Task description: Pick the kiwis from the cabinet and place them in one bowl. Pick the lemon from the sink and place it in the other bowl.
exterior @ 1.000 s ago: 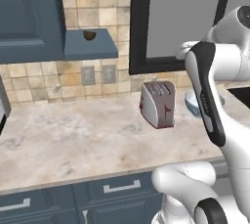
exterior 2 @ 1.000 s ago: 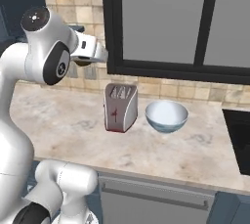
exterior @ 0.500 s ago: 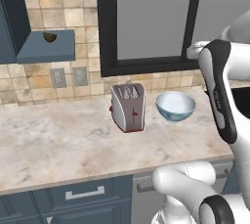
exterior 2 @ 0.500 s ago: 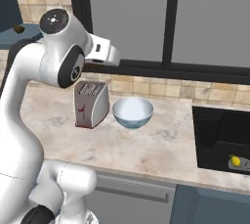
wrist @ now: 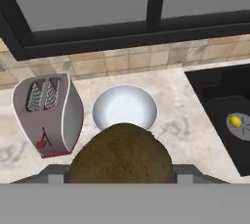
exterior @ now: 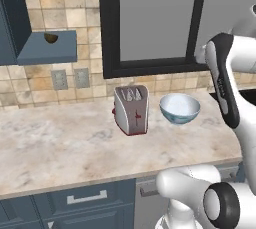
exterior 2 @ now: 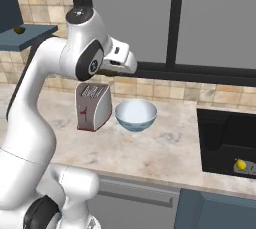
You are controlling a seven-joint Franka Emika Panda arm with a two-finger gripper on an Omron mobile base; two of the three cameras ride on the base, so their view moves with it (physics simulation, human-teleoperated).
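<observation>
1. Marble-patterned counter (exterior: pixel 60 143) carries the toaster (exterior: pixel 131 109) and, just to its right, the light blue bowl (exterior: pixel 179 108), which has nothing in it.
2. Black sink (exterior 2: pixel 225 140) lies well right of the bowl, with the lemon (exterior 2: pixel 241 164) resting in its basin.
3. Slate-blue cabinet (exterior: pixel 45 48) is up on the wall to the left; one kiwi (exterior: pixel 50 37) sits on its open shelf.
4. The gripper (wrist: pixel 120 171) is clamped on the other kiwi (wrist: pixel 120 154), whose brown body bulges between the jaws in the hand view.
5. The relation that counts: the bowl (wrist: pixel 125 108) lies straight ahead along the gripper's line and below it, so I judge the held fruit needs only a short advance and descent before release.
</observation>
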